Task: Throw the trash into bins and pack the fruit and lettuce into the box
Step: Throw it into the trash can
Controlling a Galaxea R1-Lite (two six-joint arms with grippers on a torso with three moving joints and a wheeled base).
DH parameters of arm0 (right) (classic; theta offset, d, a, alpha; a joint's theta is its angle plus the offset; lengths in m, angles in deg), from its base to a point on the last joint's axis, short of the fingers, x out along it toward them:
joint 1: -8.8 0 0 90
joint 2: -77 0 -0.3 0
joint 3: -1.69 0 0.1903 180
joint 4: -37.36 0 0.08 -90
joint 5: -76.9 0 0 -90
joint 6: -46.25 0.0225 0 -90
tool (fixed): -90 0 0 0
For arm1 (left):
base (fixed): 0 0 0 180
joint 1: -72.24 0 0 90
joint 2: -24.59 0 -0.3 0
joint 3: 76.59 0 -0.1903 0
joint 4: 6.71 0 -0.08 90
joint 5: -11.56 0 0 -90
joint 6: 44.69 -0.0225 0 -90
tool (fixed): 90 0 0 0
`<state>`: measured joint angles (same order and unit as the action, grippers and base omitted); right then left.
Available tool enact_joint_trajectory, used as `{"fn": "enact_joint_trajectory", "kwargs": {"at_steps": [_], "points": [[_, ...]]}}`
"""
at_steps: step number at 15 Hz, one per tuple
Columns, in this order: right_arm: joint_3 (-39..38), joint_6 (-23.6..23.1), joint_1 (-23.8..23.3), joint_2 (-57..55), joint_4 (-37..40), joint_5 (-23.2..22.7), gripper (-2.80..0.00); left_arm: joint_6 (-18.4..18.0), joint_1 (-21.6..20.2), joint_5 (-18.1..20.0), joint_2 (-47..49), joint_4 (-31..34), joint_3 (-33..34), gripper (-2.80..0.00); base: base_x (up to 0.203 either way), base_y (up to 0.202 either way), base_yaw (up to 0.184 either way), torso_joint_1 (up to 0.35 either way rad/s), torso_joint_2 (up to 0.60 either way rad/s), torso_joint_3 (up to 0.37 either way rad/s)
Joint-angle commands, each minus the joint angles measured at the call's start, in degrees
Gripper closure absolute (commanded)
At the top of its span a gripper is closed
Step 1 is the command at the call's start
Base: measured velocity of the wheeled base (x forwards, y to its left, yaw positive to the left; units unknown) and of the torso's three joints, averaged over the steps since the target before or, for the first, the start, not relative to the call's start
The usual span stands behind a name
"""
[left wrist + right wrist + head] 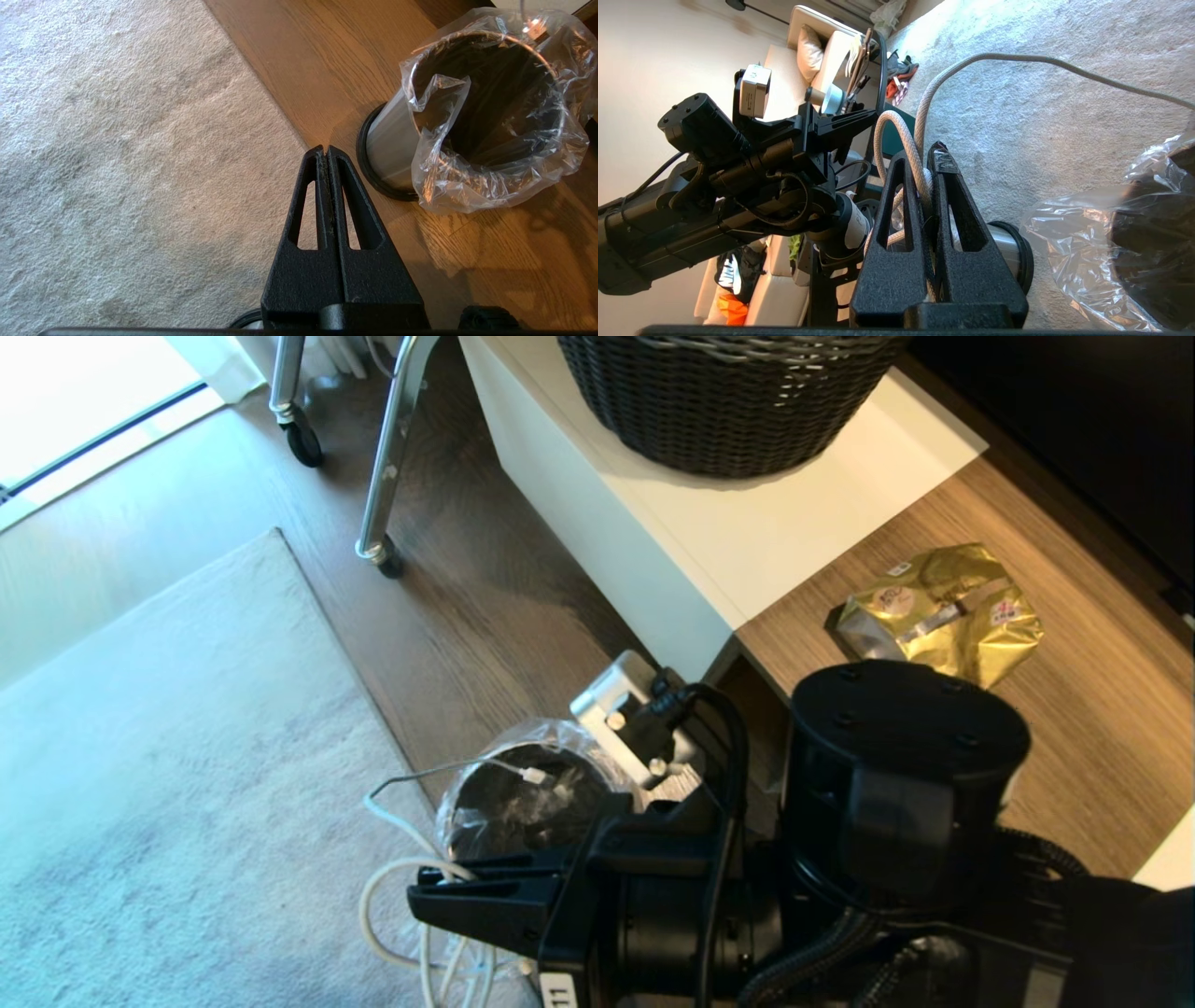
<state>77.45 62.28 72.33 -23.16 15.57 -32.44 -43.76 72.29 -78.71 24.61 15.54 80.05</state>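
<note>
Your gold snack wrapper lies crumpled on the wooden bench, out to the robot's right. It is just beside the corner of a raised white block that carries a dark woven basket. Neither hand touches the wrapper.

On the wooden floor beside the bench stands a steel bin. Its clear liner bag is folded over the rim and it has a black base ring. In your left wrist view the bin sits on the bare boards just off the edge of the pale rug, and nothing can be made out in its dark inside.

Your left hand is closed with its fingers pressed together and holds nothing. It hangs above the rug's edge, near the bin but apart from it. In the head view your right hand points toward the robot's left, low in front of the bin.

Your right hand is closed nearly all the way. A white braided cable runs in line with the slit between its fingers. You cannot tell from here whether it is pinched or only lies beyond them. Just past that hand are a steel bin and a clear liner bag.

More white cable loops over the rug by the bin. A wheeled metal frame stands farther back on the floor.
</note>
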Motion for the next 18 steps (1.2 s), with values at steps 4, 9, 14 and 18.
{"fn": "enact_joint_trajectory", "kwargs": {"at_steps": [4, 9, 14, 18], "points": [[-1.3, 1.7, -0.1, -0.4, -0.5, -0.2, 0.00, 0.0, 0.0, 0.0, 0.0, 0.0, 0.0, 0.00, 0.000, 0.000, 0.000, 0.000, 0.00, 0.000], [-2.5, 1.7, -0.1, -4.0, -5.9, -0.2, 0.00, 0.0, 0.0, 0.0, 0.0, 0.0, 0.0, 0.00, 0.000, 0.000, 0.000, 0.000, 0.00, 0.000], [-2.3, 1.7, -0.4, -6.1, -7.5, -0.2, 0.00, 0.0, 0.0, 0.0, 0.0, 0.0, 0.0, 0.00, 0.000, 0.000, 0.000, 0.000, 0.00, 0.000], [-2.5, 1.7, -1.9, -7.3, -9.3, -0.1, 0.00, 0.0, 0.0, 0.0, 0.0, 0.0, 0.0, 0.00, 0.000, 0.000, 0.000, 0.000, 0.00, 0.000]]}}
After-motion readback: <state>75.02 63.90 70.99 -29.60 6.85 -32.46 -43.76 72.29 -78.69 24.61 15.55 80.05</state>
